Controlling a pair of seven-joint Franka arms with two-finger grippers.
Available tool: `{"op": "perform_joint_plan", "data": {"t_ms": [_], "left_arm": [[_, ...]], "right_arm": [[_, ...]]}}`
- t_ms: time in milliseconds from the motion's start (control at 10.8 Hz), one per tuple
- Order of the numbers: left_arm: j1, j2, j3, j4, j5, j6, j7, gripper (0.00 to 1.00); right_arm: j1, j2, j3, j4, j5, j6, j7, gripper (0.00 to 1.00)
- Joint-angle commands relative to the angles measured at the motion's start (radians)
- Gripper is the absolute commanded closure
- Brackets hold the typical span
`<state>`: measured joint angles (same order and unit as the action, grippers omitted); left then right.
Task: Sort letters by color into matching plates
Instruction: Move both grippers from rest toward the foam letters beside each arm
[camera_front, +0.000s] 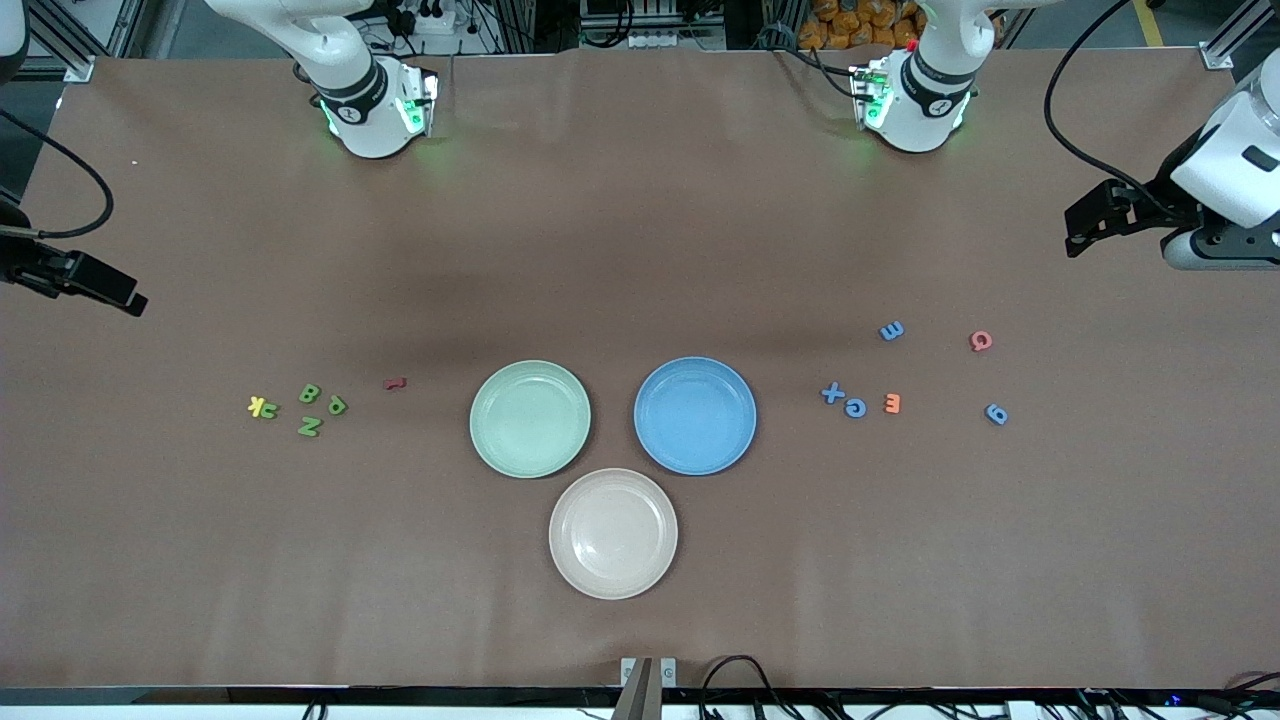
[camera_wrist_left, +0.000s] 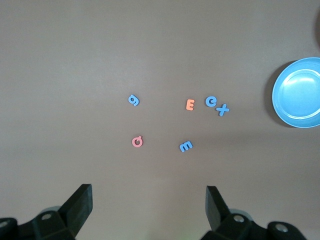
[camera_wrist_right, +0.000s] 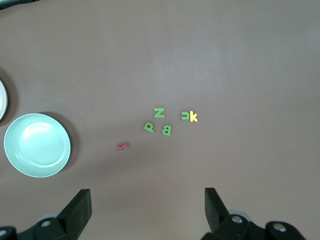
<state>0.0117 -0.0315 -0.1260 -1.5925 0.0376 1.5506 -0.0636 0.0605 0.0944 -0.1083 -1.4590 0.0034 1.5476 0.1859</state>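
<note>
The brown table (camera_front: 640, 220) carries three plates mid-frame in the front view, all empty: green plate (camera_front: 530, 418), blue plate (camera_front: 695, 415), beige plate (camera_front: 613, 533) lowest. Green letters (camera_front: 310, 408) cluster at lower left of that frame beneath the right gripper (camera_wrist_right: 147, 210); blue letters (camera_front: 855, 398) scatter at right, under the left gripper (camera_wrist_left: 149, 207). Both grippers hover with fingers spread and nothing held, each arm nearer its own colour's pile.

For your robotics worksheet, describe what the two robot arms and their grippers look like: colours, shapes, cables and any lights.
Both arms are white with rounded joints and black bands; green lights glow at their bases. Black cables loop beside each. The left gripper and the right gripper have matte black, wedge-shaped fingers on black mounts with round screw holes.
</note>
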Motion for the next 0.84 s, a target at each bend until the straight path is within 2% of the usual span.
{"op": "perform_joint_plan", "data": {"t_ms": [0, 465, 744], "left_arm": [[0.002, -0.011, 0.003, 0.002, -0.025, -0.014, 0.014, 0.00], [0.002, 0.014, 0.005, -0.004, -0.024, -0.014, -0.005, 0.00], [-0.015, 0.062, 0.005, -0.038, -0.066, -0.007, -0.181, 0.00]], "right_arm": [[-0.005, -0.007, 0.002, 0.000, -0.017, -0.001, -0.005, 0.00], [-0.011, -0.005, 0.006, -0.004, -0.016, 0.005, -0.005, 0.00], [-0.028, -0.002, 0.006, -0.044, -0.002, 0.048, -0.005, 0.00]]}}
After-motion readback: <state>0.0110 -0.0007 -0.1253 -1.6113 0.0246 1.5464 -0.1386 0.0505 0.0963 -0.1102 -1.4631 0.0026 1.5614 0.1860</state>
